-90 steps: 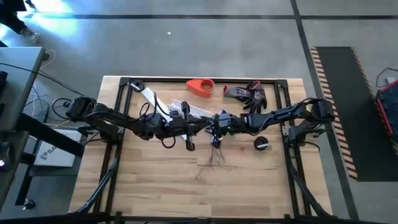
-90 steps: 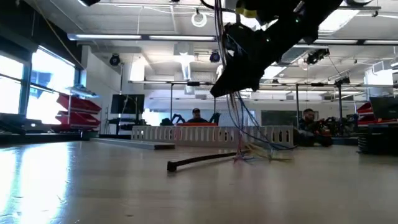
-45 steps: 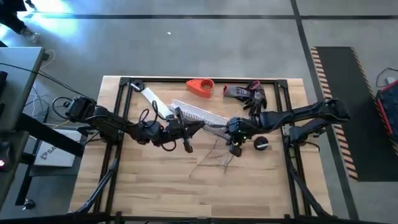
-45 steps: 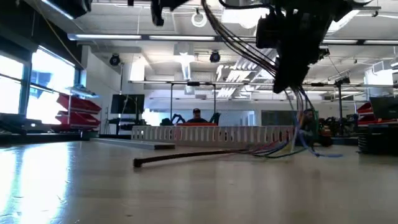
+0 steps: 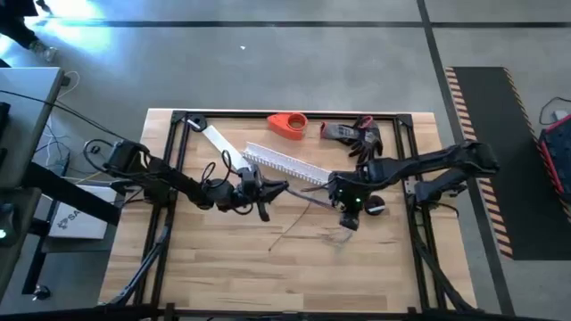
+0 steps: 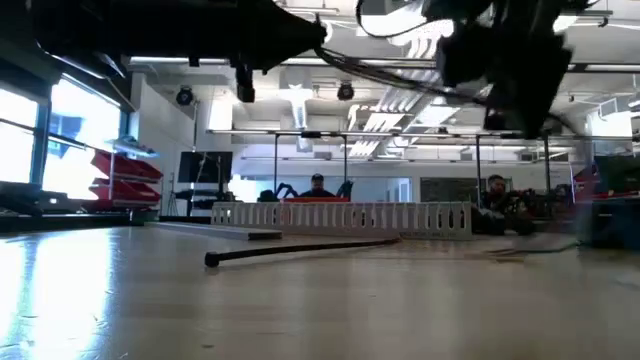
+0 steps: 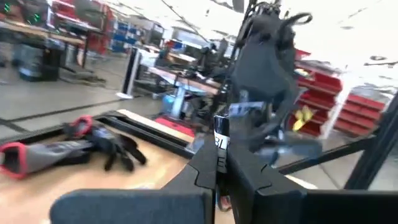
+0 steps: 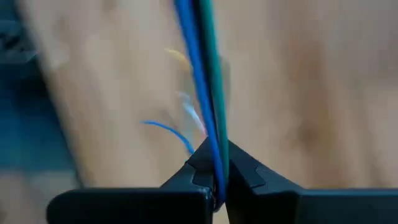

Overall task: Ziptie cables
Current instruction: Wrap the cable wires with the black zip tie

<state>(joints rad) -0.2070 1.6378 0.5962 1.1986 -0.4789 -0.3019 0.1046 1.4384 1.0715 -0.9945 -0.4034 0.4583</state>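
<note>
Both grippers clamped on cables | left gripper, right gripper drawn apart, bundle stretched taut | tie not fitted

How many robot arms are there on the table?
2. The left arm reaches in from the left side, its gripper near the middle. The right arm reaches in from the right side, its gripper pinching the cables.
</note>
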